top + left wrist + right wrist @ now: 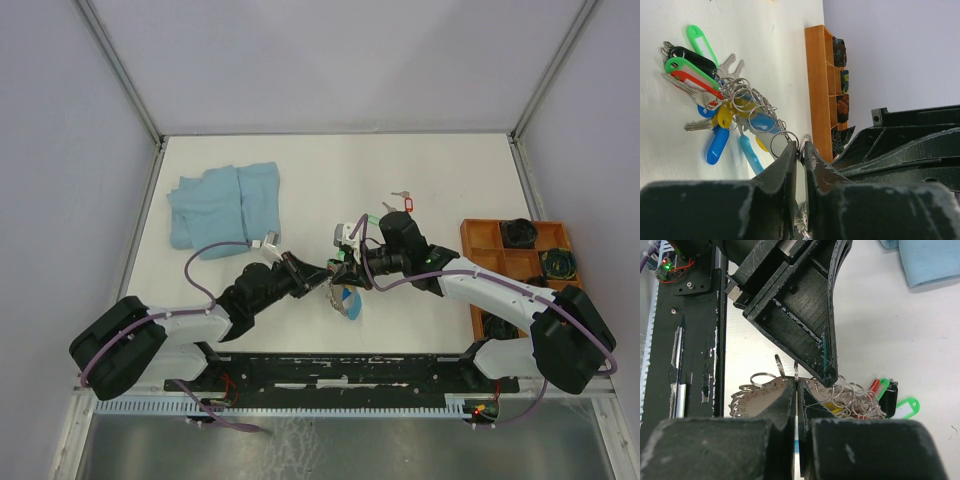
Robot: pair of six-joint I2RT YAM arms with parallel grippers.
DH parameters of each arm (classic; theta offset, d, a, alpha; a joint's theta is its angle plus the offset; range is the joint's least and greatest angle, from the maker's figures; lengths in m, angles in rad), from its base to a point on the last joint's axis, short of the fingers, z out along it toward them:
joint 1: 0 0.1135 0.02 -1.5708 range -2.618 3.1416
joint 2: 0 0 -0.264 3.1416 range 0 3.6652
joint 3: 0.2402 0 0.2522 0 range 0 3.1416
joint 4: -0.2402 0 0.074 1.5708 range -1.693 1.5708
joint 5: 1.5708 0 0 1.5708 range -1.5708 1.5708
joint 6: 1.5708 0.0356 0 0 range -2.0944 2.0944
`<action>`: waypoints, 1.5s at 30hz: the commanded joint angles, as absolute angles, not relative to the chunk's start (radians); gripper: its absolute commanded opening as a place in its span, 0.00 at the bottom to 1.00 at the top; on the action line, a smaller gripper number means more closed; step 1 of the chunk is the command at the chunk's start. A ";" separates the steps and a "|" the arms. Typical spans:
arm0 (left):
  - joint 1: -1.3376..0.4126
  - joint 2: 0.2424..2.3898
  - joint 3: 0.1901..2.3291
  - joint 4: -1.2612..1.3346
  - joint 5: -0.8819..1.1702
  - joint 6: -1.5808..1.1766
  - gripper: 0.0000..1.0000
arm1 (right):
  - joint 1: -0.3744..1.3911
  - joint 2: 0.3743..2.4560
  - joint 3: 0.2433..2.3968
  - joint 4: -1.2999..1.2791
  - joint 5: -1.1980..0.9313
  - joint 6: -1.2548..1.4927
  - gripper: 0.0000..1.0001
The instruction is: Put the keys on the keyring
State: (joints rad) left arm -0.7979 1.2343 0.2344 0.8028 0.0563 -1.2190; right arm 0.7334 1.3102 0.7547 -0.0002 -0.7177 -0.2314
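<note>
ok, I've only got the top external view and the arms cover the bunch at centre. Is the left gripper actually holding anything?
Observer: Yes. In the left wrist view the left gripper is shut on a split ring at the end of the key bunch.
Operator: And right?
Observer: In the right wrist view the right gripper is shut on an edge-on ring sticking up from between its fingers.
Operator: Tag colours on the bunch?
Observer: Green, black, red, blue and yellow, all hanging from a tangle of linked rings.
</note>
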 commanded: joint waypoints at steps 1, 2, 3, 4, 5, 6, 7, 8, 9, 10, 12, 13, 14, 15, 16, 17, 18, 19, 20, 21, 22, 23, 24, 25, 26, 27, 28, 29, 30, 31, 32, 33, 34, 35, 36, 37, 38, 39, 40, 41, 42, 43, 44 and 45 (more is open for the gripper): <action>-0.796 1.212 0.262 0.858 0.061 -1.232 0.13 | 0.738 1.301 0.767 0.031 -0.750 -0.240 0.01; -0.795 1.206 0.259 0.857 0.055 -1.225 0.10 | 0.739 1.301 0.768 0.025 -0.750 -0.242 0.01; -0.796 1.200 0.256 0.857 0.050 -1.217 0.08 | 0.738 1.302 0.769 0.019 -0.749 -0.244 0.02; -0.795 1.193 0.252 0.859 0.045 -1.205 0.04 | 0.739 1.300 0.770 0.013 -0.747 -0.246 0.03; -0.796 1.185 0.246 0.864 0.037 -1.191 0.03 | 0.739 1.301 0.771 0.006 -0.746 -0.248 0.04; -0.796 1.177 0.241 0.874 0.030 -1.175 0.03 | 0.739 1.300 0.772 -0.003 -0.743 -0.248 0.06; -0.795 1.169 0.233 0.888 0.020 -1.156 0.03 | 0.737 1.298 0.774 -0.012 -0.740 -0.249 0.09; -0.795 1.160 0.224 0.899 0.009 -1.131 0.03 | 0.738 1.295 0.777 -0.023 -0.734 -0.246 0.13; -0.795 1.149 0.218 0.909 -0.003 -1.102 0.03 | 0.737 1.289 0.780 -0.037 -0.726 -0.242 0.19; -0.795 1.139 0.212 0.918 -0.014 -1.067 0.03 | 0.736 1.282 0.784 -0.052 -0.719 -0.236 0.24; -0.797 1.119 0.203 0.937 -0.030 -0.995 0.03 | 0.737 1.267 0.797 -0.085 -0.699 -0.222 0.32; -0.795 1.110 0.200 0.948 -0.033 -0.958 0.03 | 0.736 1.260 0.806 -0.104 -0.685 -0.213 0.35; -0.795 1.106 0.198 0.959 -0.032 -0.925 0.03 | 0.736 1.251 0.813 -0.121 -0.669 -0.204 0.38; -0.796 1.102 0.194 0.976 -0.028 -0.887 0.03 | 0.734 1.245 0.822 -0.137 -0.651 -0.191 0.39; -0.796 1.099 0.189 0.996 -0.024 -0.851 0.03 | 0.732 1.237 0.828 -0.145 -0.635 -0.178 0.41; -0.795 1.098 0.184 1.018 -0.021 -0.818 0.03 | 0.725 1.232 0.831 -0.148 -0.628 -0.160 0.42; -0.794 1.096 0.177 1.039 -0.019 -0.786 0.03 | 0.717 1.226 0.834 -0.146 -0.624 -0.138 0.42; -0.793 1.095 0.171 1.058 -0.017 -0.755 0.03 | 0.707 1.224 0.835 -0.140 -0.622 -0.115 0.43; -0.794 1.094 0.164 1.079 -0.013 -0.724 0.03 | 0.698 1.221 0.836 -0.130 -0.623 -0.090 0.44; -0.794 1.094 0.161 1.093 -0.008 -0.700 0.03 | 0.690 1.219 0.837 -0.122 -0.626 -0.073 0.44; -0.793 1.094 0.158 1.108 0.000 -0.675 0.03 | 0.681 1.218 0.838 -0.112 -0.631 -0.059 0.44; -0.792 1.095 0.155 1.123 0.010 -0.644 0.03 | 0.674 1.215 0.836 -0.096 -0.635 -0.047 0.45; -0.792 1.096 0.154 1.133 0.019 -0.624 0.03 | 0.669 1.214 0.835 -0.080 -0.637 -0.030 0.46; -0.792 1.098 0.153 1.137 0.025 -0.604 0.03 | 0.663 1.211 0.832 -0.060 -0.642 -0.015 0.46; -0.793 1.100 0.153 1.146 0.032 -0.584 0.03 | 0.656 1.212 0.829 -0.043 -0.642 -0.004 0.46; -0.791 1.104 0.151 1.157 0.041 -0.566 0.03 | 0.650 1.215 0.828 -0.027 -0.634 0.006 0.46; -0.791 1.105 0.150 1.167 0.053 -0.547 0.03 | 0.643 1.221 0.828 -0.014 -0.623 0.016 0.46; -0.792 1.107 0.150 1.176 0.063 -0.533 0.03 | 0.639 1.230 0.830 -0.006 -0.610 0.023 0.45; -0.791 1.107 0.151 1.184 0.073 -0.517 0.03 | 0.635 1.245 0.835 -0.001 -0.602 0.029 0.44; -0.790 1.108 0.156 1.188 0.082 -0.503 0.03 | 0.634 1.262 0.840 0.003 -0.603 0.034 0.43; -0.790 1.108 0.160 1.188 0.089 -0.493 0.03 | 0.634 1.277 0.845 0.010 -0.608 0.041 0.42; -0.791 1.108 0.163 1.188 0.095 -0.482 0.03 | 0.634 1.298 0.847 0.031 -0.611 0.049 0.41; -0.791 1.108 0.167 1.188 0.100 -0.475 0.03 | 0.633 1.311 0.847 0.046 -0.611 0.058 0.40; -0.791 1.108 0.170 1.187 0.107 -0.467 0.03 | 0.633 1.323 0.846 0.063 -0.610 0.063 0.40; -0.789 1.108 0.172 1.188 0.110 -0.463 0.03 | 0.633 1.336 0.848 0.072 -0.609 0.065 0.40; -0.790 1.109 0.174 1.189 0.112 -0.459 0.03 | 0.634 1.347 0.849 0.080 -0.612 0.066 0.40; -0.789 1.110 0.176 1.190 0.114 -0.458 0.03 | 0.635 1.358 0.850 0.092 -0.616 0.068 0.40; -0.790 1.113 0.177 1.191 0.117 -0.458 0.03 | 0.634 1.369 0.849 0.104 -0.624 0.073 0.40; -0.789 1.113 0.178 1.196 0.124 -0.457 0.03 | 0.634 1.377 0.847 0.120 -0.631 0.079 0.40; -0.789 1.115 0.179 1.200 0.126 -0.458 0.03 | 0.634 1.385 0.844 0.137 -0.640 0.084 0.41; -0.789 1.116 0.179 1.201 0.126 -0.460 0.03 | 0.634 1.390 0.841 0.149 -0.649 0.088 0.41; -0.789 1.117 0.178 1.202 0.126 -0.462 0.03 | 0.634 1.394 0.839 0.164 -0.660 0.094 0.41; -0.789 1.119 0.178 1.203 0.124 -0.461 0.03 | 0.634 1.396 0.835 0.175 -0.678 0.100 0.42; -0.790 1.120 0.179 1.203 0.124 -0.462 0.03 | 0.634 1.395 0.832 0.189 -0.697 0.105 0.42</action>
